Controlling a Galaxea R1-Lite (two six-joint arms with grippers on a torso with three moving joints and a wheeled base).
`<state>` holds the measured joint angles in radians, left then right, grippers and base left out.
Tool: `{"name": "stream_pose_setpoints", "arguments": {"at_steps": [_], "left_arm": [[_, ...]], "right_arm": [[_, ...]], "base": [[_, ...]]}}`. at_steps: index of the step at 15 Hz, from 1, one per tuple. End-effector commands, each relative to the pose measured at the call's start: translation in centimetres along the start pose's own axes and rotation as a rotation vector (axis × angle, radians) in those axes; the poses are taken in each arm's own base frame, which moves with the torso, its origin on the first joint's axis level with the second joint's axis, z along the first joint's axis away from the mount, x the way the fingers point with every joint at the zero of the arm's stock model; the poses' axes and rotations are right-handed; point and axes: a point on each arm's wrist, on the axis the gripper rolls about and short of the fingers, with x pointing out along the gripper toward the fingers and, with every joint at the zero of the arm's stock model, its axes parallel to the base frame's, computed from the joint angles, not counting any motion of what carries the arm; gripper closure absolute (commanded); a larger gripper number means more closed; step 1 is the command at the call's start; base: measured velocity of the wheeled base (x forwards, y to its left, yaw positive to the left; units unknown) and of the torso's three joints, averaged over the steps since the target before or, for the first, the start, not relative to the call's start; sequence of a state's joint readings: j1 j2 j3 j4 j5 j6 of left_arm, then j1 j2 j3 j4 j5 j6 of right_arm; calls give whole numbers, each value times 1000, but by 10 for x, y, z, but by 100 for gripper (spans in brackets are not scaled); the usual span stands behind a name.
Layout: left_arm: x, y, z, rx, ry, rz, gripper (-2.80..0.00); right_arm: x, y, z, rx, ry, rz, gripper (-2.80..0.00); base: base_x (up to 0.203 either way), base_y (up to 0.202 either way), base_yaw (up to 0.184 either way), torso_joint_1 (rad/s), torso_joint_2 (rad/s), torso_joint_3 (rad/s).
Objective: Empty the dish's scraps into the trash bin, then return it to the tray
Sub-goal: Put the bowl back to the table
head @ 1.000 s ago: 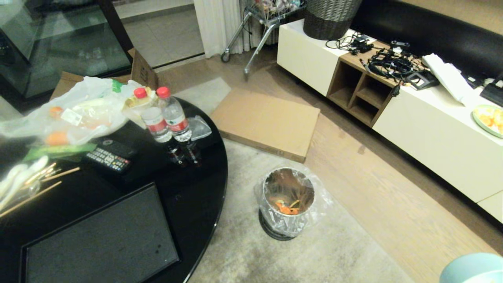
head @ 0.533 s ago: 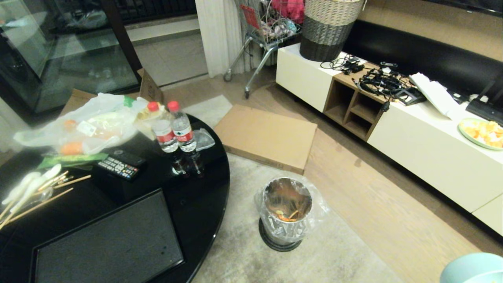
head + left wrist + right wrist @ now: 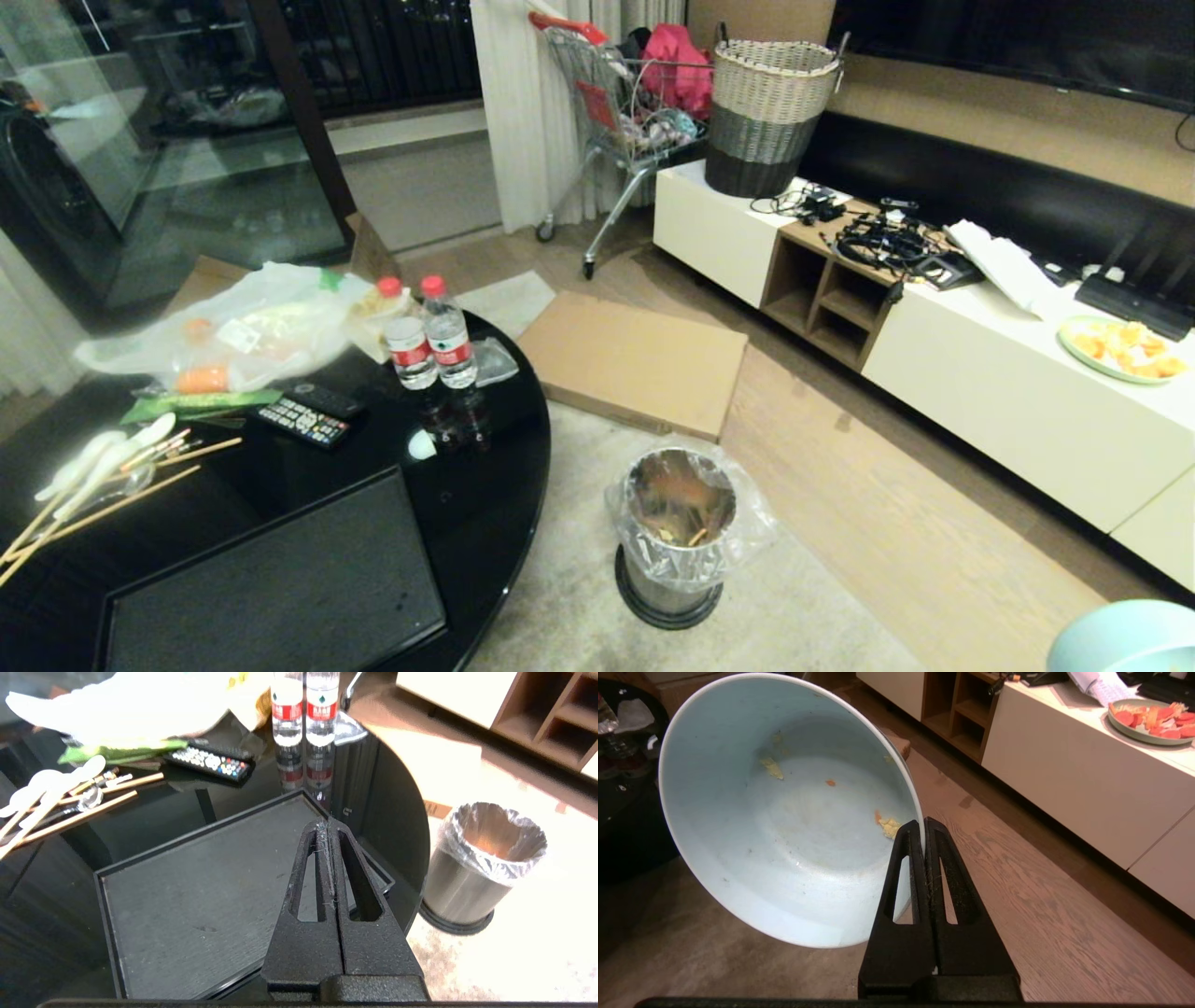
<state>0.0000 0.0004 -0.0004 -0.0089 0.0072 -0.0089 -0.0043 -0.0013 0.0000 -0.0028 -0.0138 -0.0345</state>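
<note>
My right gripper (image 3: 923, 823) is shut on the rim of the dish (image 3: 784, 821), a pale bluish-white bowl held out over the wooden floor. Only a few small yellow and orange crumbs (image 3: 889, 827) cling inside it. In the head view an edge of the dish (image 3: 1125, 639) peeks in at the bottom right corner. The trash bin (image 3: 674, 532), shiny metal with a clear liner, stands on the rug beside the round table, with scraps (image 3: 686, 536) at its bottom. The black tray (image 3: 201, 900) lies bare on the table. Above the tray hangs my left gripper (image 3: 325, 826), shut and holding nothing.
On the black round table (image 3: 495, 485) stand two water bottles (image 3: 434, 345), a remote (image 3: 308, 418), a plastic bag of food (image 3: 233, 331) and chopsticks (image 3: 112, 485). A flat cardboard box (image 3: 639, 359) lies on the floor. A white sideboard (image 3: 990, 392) carries cables, a wicker basket (image 3: 767, 112) and a plate of orange pieces (image 3: 1120, 347).
The head view has tilted upward, so the whole scene has slid down and more of the far room shows. The dish stays in the right gripper; neither arm has moved.
</note>
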Motion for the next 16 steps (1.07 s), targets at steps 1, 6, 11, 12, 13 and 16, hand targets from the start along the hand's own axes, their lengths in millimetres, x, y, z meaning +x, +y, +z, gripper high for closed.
{"name": "stream_pose_setpoints", "arguments": {"at_steps": [1,6,11,12,13,16], "left_arm": [[0,0,0,0,0,0,0],[0,0,0,1,0,2,0],[0,0,0,1,0,2,0],[0,0,0,1,0,2,0],[0,0,0,0,0,2,0],[0,0,0,1,0,2,0]], "right_arm": [[0,0,0,-1,1,0,0],[0,0,0,-1,1,0,0],[0,0,0,-1,1,0,0],[0,0,0,-1,1,0,0],[0,0,0,-1,1,1,0],[0,0,0,1,1,0,0]], "base": [[0,0,0,6,2,199],[0,0,0,6,2,53],[0,0,0,0,0,0],[0,0,0,0,0,0],[0,0,0,0,0,0],[0,0,0,0,0,0]]}}
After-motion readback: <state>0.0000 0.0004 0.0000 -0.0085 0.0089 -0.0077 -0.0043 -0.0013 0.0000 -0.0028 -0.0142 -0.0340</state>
